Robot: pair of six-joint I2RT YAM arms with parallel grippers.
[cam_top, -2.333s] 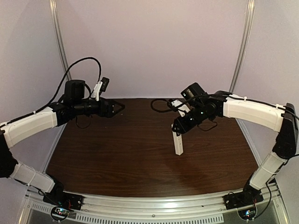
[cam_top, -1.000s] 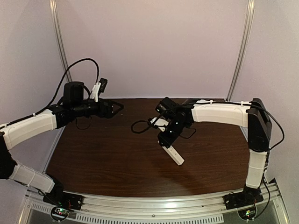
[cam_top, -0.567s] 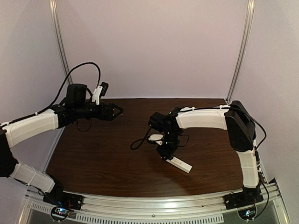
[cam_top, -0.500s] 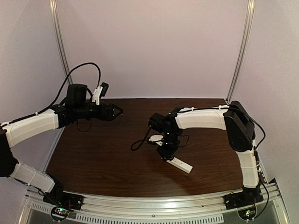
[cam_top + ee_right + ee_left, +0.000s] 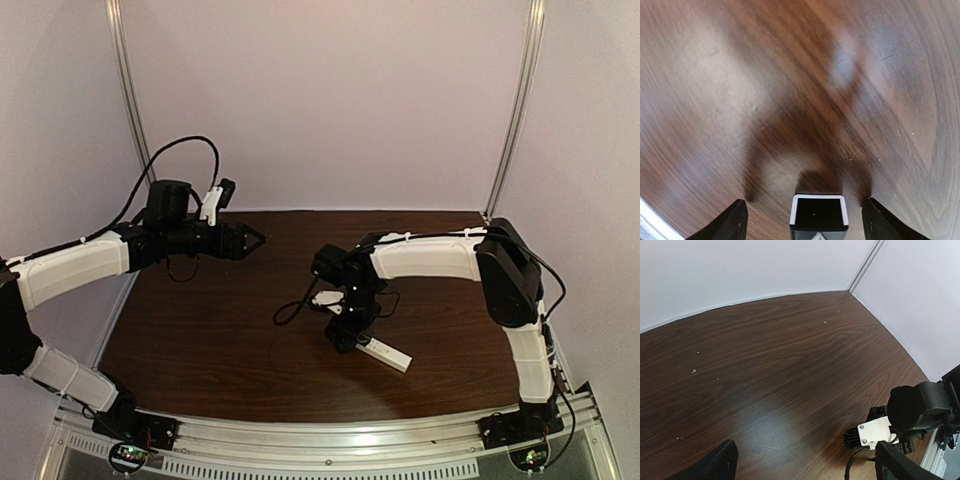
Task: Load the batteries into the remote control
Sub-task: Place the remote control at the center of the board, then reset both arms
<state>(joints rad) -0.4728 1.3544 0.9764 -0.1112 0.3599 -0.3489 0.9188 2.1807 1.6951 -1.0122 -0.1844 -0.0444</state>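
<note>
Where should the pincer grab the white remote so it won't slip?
Probably best: pinch the remote across its long sides, near the middle, coming down from above. It lies flat on the table, and those sides are straight and close together.

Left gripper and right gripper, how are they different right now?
The left gripper hovers high over the table and points sideways; the right gripper points down, close to the table. The left gripper has nothing between its fingers; the right gripper has the remote's end between its fingers, with a gap on each side. Both are black and open.
</note>
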